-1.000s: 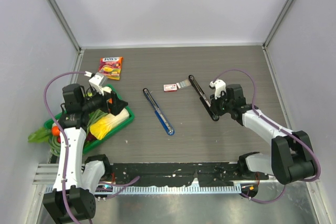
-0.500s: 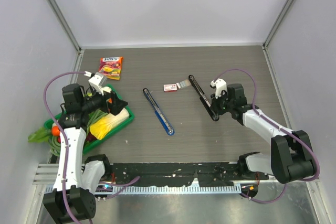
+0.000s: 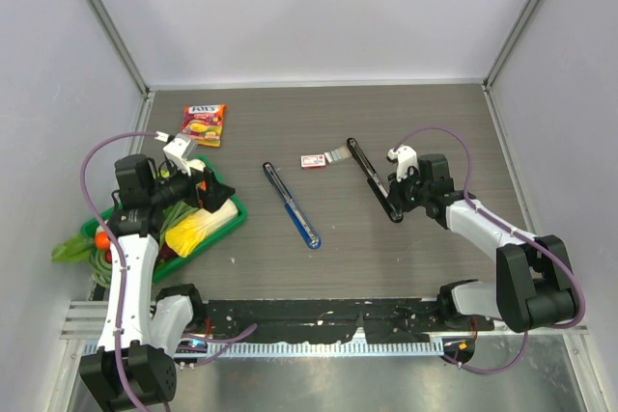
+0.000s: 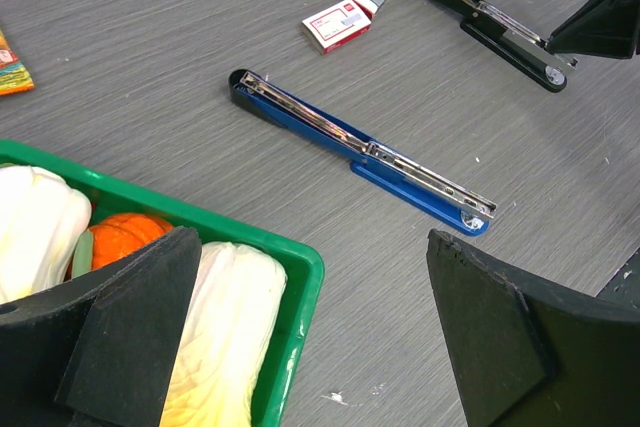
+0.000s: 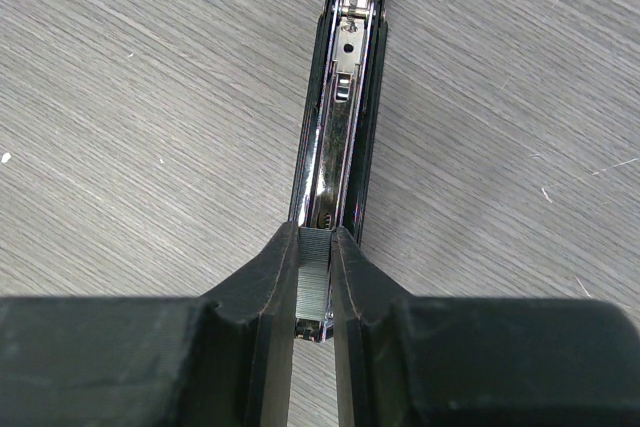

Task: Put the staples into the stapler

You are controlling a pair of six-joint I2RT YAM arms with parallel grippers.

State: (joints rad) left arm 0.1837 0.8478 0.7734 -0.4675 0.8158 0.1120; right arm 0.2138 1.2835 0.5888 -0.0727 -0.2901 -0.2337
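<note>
The black stapler (image 3: 372,178) lies opened flat right of centre, its shiny metal channel (image 5: 340,97) facing up. My right gripper (image 3: 398,190) (image 5: 314,232) is shut on the staples (image 5: 314,267), a short silvery-grey strip pinched between both fingertips. The strip is lined up with the near end of the channel; whether it touches the rail I cannot tell. My left gripper (image 3: 208,195) (image 4: 315,282) stands wide open with nothing in it, hovering over the corner of the green tray (image 4: 290,259) at the left.
A blue stapler (image 3: 292,205) (image 4: 360,152) lies opened flat at mid-table. A small red-and-white box (image 3: 311,160) (image 4: 338,27) sits by the black stapler's far end, with another grey strip (image 3: 335,154) beside it. The tray holds vegetables. A sweets packet (image 3: 204,124) lies far left.
</note>
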